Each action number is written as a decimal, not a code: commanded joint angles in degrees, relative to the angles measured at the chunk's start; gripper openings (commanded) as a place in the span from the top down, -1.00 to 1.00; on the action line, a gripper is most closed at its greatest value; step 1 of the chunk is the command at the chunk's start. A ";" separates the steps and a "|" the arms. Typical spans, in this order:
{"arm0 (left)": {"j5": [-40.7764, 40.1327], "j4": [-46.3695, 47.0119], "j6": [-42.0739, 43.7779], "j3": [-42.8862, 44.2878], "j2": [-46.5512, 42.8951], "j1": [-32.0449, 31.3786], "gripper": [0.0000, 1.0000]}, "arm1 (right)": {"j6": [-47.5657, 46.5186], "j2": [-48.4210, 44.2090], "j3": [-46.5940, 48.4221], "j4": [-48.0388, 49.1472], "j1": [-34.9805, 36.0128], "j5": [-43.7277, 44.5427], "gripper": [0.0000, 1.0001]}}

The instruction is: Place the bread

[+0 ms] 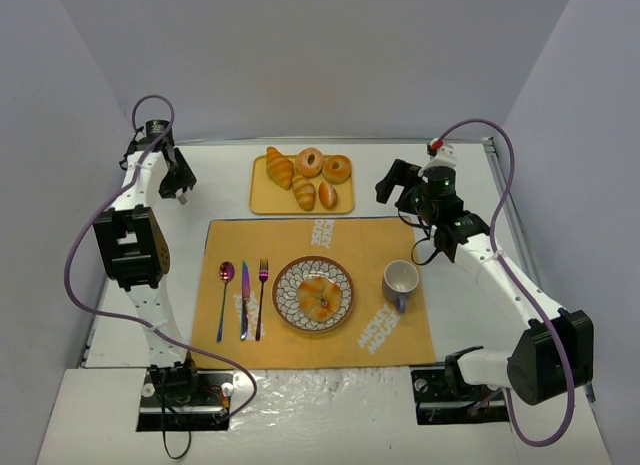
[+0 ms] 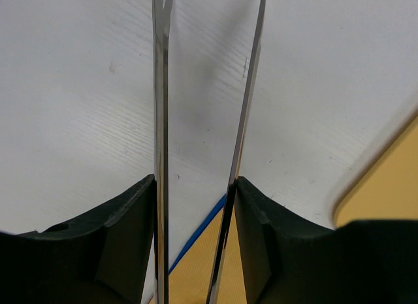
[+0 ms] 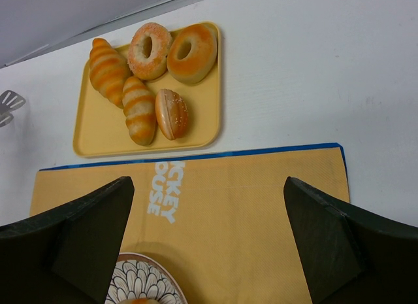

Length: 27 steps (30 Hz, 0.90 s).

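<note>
The bread (image 1: pixel 318 294), a round knobbly golden bun with pale patches, lies in the middle of the patterned plate (image 1: pixel 287 285) on the orange mat. Only a sliver of it (image 3: pixel 139 301) shows at the bottom of the right wrist view. My right gripper (image 1: pixel 398 185) is open and empty above the mat's far right part, behind the plate; its dark fingers (image 3: pixel 78 232) frame bare mat. My left gripper (image 1: pixel 180 183) is at the far left over the white table, shut on metal tongs (image 2: pixel 160 121), whose two blades run between its fingers.
A yellow tray (image 1: pixel 268 197) at the back holds two croissants (image 1: pixel 280 167), two ring donuts (image 1: pixel 310 162) and a small bun (image 1: pixel 327 194). A white cup (image 1: pixel 400 281) stands right of the plate. Spoon (image 1: pixel 225 295), knife (image 1: pixel 244 297) and fork (image 1: pixel 262 295) lie left of it.
</note>
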 commanded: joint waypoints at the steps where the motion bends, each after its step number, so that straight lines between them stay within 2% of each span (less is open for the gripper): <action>1: -1.97 1.26 0.40 4.12 -0.22 1.35 0.12 | -0.57 -0.54 2.98 2.30 -0.36 -0.05 -0.91; 21: -0.89 -1.89 1.28 5.88 9.86 2.77 -0.09 | -0.22 -1.17 1.75 2.04 -0.34 0.13 -0.92; 27: 0.10 -1.97 1.20 5.70 10.34 2.77 -0.29 | -0.22 -1.34 1.58 2.12 -0.26 0.05 -0.91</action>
